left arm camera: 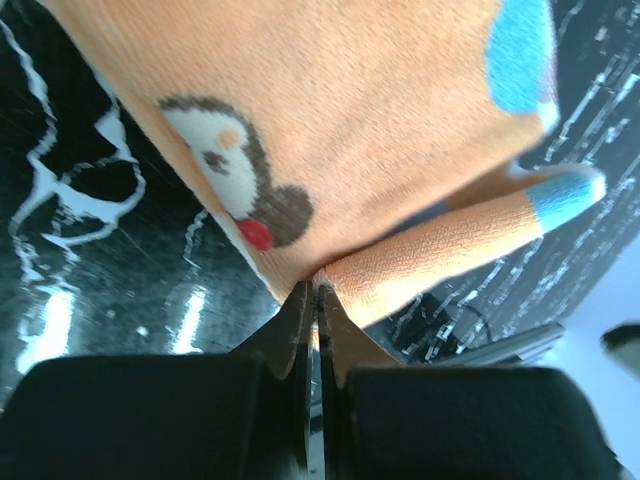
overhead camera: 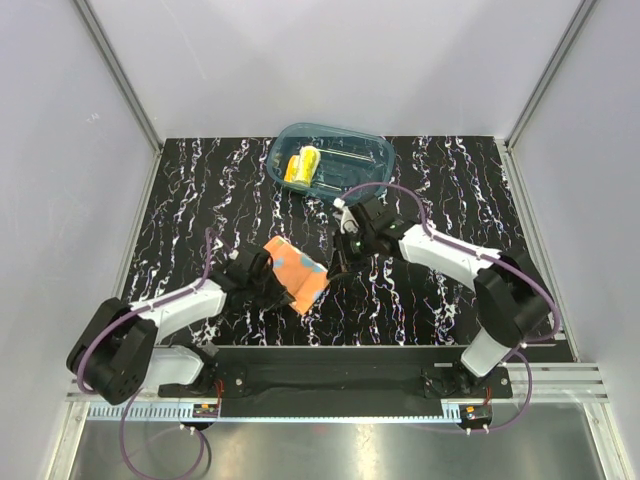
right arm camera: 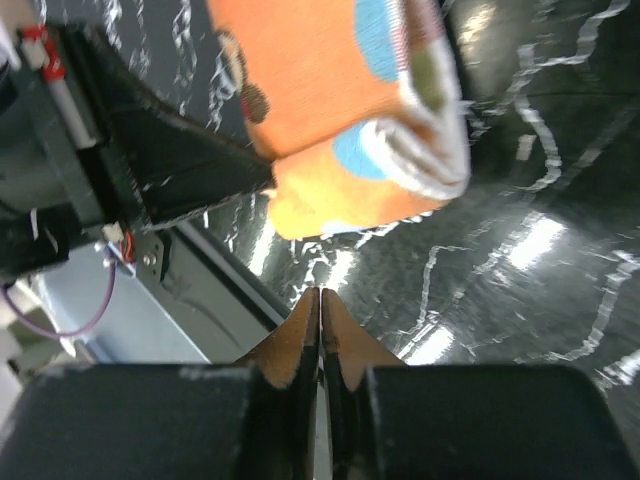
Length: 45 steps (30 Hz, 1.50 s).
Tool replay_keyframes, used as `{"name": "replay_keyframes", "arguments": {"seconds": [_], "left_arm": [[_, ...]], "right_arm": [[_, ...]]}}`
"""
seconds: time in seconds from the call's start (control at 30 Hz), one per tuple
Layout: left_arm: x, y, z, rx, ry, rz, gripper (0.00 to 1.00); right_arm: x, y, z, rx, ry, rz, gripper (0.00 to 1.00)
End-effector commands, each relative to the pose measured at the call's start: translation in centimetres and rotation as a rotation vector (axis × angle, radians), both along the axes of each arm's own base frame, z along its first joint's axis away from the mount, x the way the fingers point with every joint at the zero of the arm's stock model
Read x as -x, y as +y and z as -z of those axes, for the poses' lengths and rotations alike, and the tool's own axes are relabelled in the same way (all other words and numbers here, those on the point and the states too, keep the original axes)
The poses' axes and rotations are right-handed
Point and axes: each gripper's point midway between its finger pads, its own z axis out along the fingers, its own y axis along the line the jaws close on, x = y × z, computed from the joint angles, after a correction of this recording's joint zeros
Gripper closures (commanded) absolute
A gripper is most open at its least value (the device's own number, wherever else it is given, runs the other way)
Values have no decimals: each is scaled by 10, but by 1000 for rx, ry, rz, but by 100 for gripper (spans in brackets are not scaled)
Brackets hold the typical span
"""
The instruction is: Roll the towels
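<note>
From the top camera I see the orange towel [overhead camera: 297,272] on the bench [overhead camera: 450,190], a little left of centre and between the two arms. It lies at a slant, with blue patches and a small cartoon face on its upper side. Through the right wrist camera its near end looks curled over into a thick, loose fold, and the rest is flatter.

My left jaws are pressed together at the towel's near edge. In the left wrist view the cloth comes to a point right at the tips, so I read it as a pinch on that edge.

My right jaws are closed tip to tip with nothing between them. They sit just beside the towel's right end, over bare bench, without touching it.

The yellow towel [overhead camera: 302,165] is rolled up and lies inside the teal tub [overhead camera: 378,150] at the back of the bench, well apart from both arms.
</note>
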Motion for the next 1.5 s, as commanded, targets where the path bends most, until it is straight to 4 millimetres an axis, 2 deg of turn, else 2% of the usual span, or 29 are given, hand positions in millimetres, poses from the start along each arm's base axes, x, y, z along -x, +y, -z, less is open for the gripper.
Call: {"name": "replay_keyframes", "arguments": {"seconds": [0.0,0.13,0.33,0.6,0.97,1.07,1.2,1.4,1.47], "left_arm": [[-6,8,7,-57,-11,11,100],[-9,7,10,-80,-8,49,100],[-11,9,12,-112,-11,71,100],[-17,16,6,-181,-29,101,100],[-22,21,6,-245,-27,135,100],[-22,20,7,-250,-26,143,100],[-22,23,7,-263,-26,143,100],[-19,29,2,-287,-35,155,100],[-16,33,1,-304,-32,160,99]], "right_arm": [[3,22,-3,-97,-8,-67,92],[6,33,9,-112,29,-88,94],[9,51,17,-133,51,-121,95],[5,61,32,-144,75,-138,97],[-1,79,30,-223,79,-160,98],[-3,79,35,-218,82,-156,99],[-4,75,52,-177,94,-146,100],[0,58,90,-110,134,-136,100],[-3,52,95,-102,136,-124,100]]}}
